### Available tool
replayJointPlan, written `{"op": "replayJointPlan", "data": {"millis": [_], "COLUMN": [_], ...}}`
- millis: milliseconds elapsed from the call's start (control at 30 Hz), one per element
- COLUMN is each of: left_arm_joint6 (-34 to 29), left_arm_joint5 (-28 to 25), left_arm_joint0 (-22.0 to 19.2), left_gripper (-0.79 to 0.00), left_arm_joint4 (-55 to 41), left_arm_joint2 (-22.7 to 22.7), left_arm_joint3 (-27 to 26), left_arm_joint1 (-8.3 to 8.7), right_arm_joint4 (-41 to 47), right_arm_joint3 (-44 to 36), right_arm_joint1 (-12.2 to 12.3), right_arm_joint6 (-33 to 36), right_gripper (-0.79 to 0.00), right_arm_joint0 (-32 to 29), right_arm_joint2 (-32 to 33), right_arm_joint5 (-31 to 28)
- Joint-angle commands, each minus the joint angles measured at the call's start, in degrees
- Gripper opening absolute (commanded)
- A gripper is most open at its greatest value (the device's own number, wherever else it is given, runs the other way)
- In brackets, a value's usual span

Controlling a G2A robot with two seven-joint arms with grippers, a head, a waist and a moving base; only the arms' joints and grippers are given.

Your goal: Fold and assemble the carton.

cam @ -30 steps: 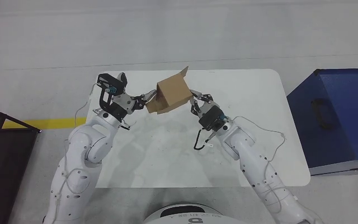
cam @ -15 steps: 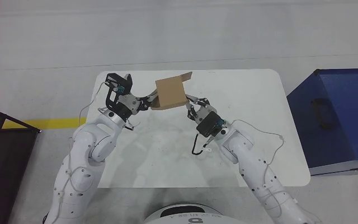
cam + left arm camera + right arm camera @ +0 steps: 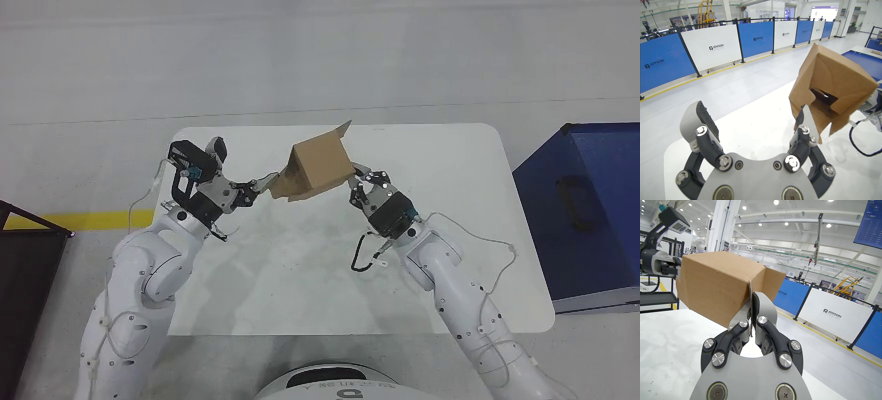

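A brown carton [image 3: 318, 168] hangs tilted above the far middle of the white table [image 3: 300, 290]. Its box shape is formed and one flap sticks up at the far end. My right gripper [image 3: 356, 181] is shut on a side flap at the carton's edge [image 3: 715, 283], the cardboard pinched between its pads [image 3: 758, 303]. My left gripper [image 3: 753, 109] stands open at the carton's other end [image 3: 829, 79], where folded flaps leave a dark gap. One of its fingertips [image 3: 803, 113] lies by a lower flap; I cannot tell whether they touch.
A blue bin [image 3: 585, 215] stands off the table's right side. A dark rack [image 3: 25, 280] sits on the floor at the left. The near half of the table is bare white surface.
The carton has shifted a little to the right and turned, still in the right gripper. The left arm has drawn back to the left from the carton's end.
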Motion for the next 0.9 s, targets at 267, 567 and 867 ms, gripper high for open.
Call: {"op": "replayJointPlan", "data": {"millis": [267,567,867], "left_arm_joint6": [3.0,0.9,1.0], "left_arm_joint5": [-6.9,-4.7,-4.4], "left_arm_joint0": [1.4,-1.1,-1.6], "left_gripper": [0.0,0.0,0.0], "left_arm_joint4": [4.0,6.5,6.1], "left_arm_joint2": [0.8,3.4,3.4], "left_arm_joint3": [-1.2,0.4,0.4], "left_arm_joint1": [0.55,0.44,0.56], "right_arm_joint4": [-1.1,-1.9,-1.0], "right_arm_joint3": [0.0,-1.8,-1.9], "right_arm_joint1": [0.1,0.2,0.3], "right_arm_joint6": [0.4,-0.2,-0.7], "right_gripper": [-0.785,-0.785,-0.785], "right_arm_joint0": [-0.6,-1.3,-1.4], "right_arm_joint2": [-0.5,-1.3,-0.9], "right_arm_joint5": [0.3,-0.3,-0.4]}}
